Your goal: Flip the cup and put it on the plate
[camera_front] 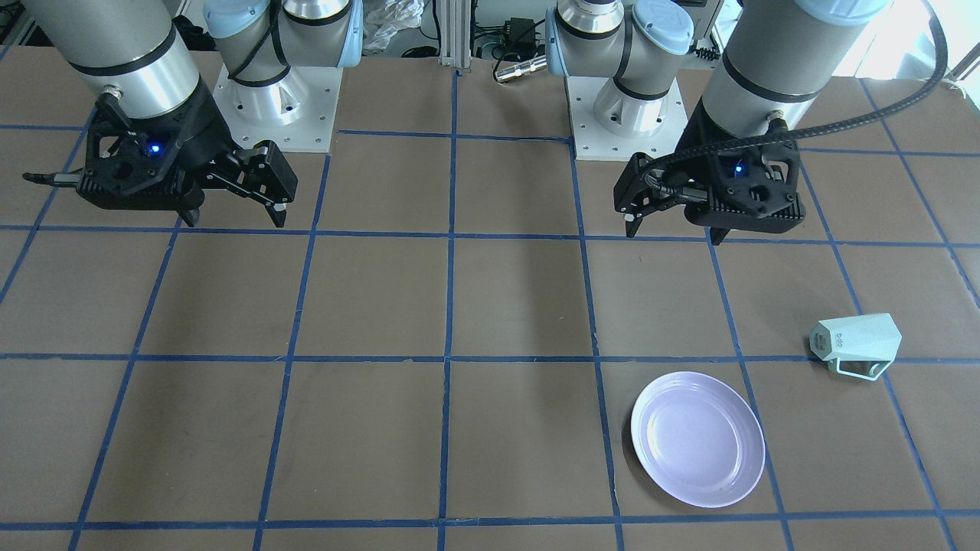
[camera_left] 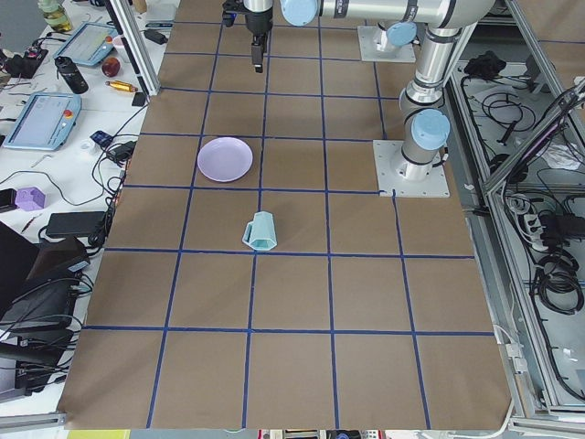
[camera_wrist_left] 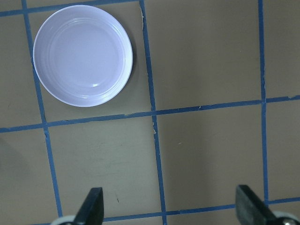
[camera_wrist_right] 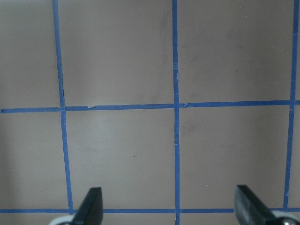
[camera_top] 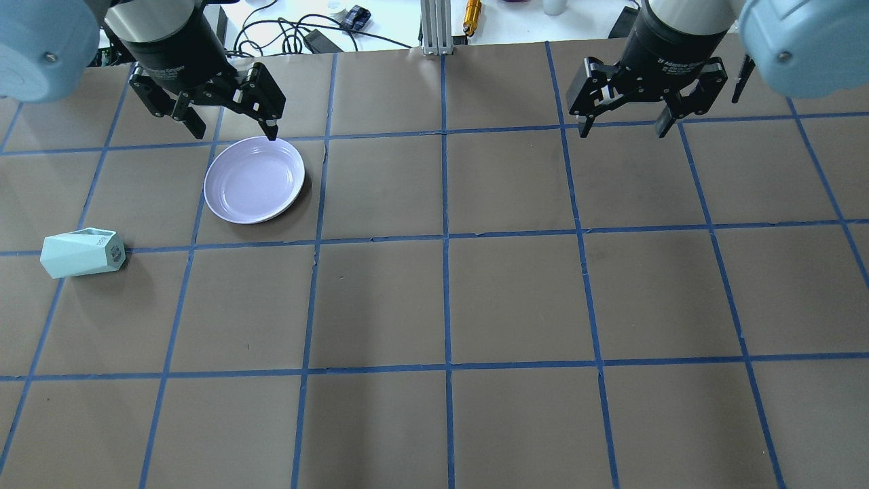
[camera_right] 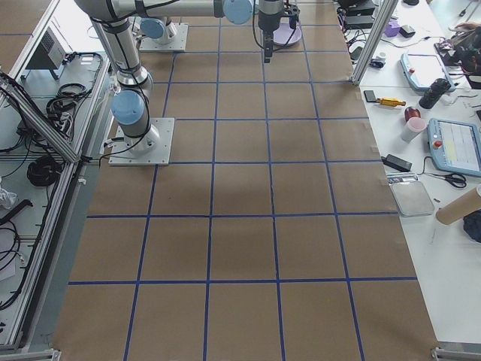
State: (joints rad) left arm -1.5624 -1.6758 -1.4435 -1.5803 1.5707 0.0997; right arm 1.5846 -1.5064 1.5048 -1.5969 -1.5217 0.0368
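Pale lavender, round and shallow, the plate [camera_front: 698, 439] sits flat on the brown table taped in a blue grid [camera_front: 367, 306], with the small mint-green faceted cup [camera_front: 855, 344] tipped on its side nearby.

Seen from across the table, the cup lies just beyond the plate and off toward the robot's left, not touching it. Its angular handle faces away from the robot, and dark lettering shows near the end turned toward the plate's side. Farther from the plate, toward the robot, the black two-finger left gripper [camera_front: 672, 233] hangs above the table with its fingers spread wide. The black right gripper [camera_front: 236, 220] hangs well apart from the plate, toward the robot's right, fingers likewise spread wide over the tape lines.
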